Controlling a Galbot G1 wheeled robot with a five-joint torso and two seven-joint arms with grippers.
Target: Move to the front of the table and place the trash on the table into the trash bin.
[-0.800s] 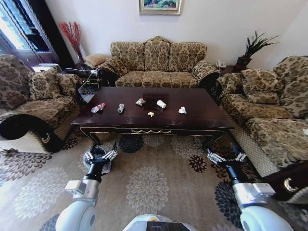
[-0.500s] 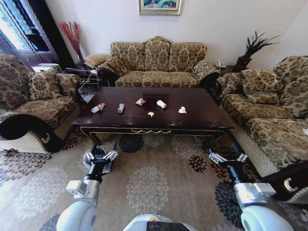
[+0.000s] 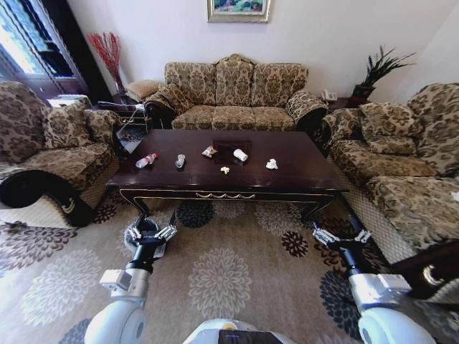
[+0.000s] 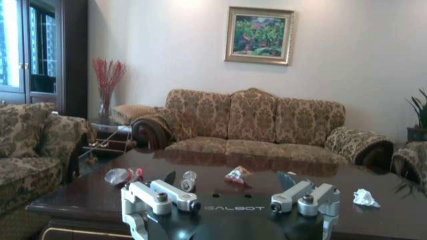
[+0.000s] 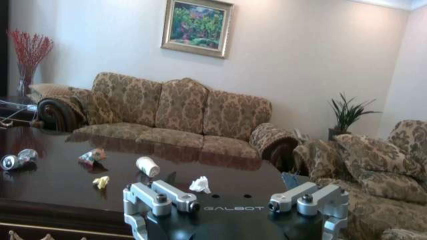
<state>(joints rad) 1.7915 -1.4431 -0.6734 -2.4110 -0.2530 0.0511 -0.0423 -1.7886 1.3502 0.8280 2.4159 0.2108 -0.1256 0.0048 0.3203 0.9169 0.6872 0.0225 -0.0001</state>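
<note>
Both the left gripper [image 3: 150, 234] and right gripper [image 3: 341, 237] hang wide open, low before the table [image 3: 301, 175]. The trash [image 3: 225, 170] lies on top (bin [image 3: 141, 231] under the left gripper). Approach step, I judge; next, close in.

My head camera looks down and forward from above the carpet, the table [image 3: 287, 172] lying across the middle distance and the sofa [image 3: 233, 93] beyond it; my left wrist camera sits low, near the table's front left, facing level across its top to the same sofa; my right wrist camera does likewise from the front right; all three share the tabletop, sofa and painting [image 4: 260, 35].
</note>
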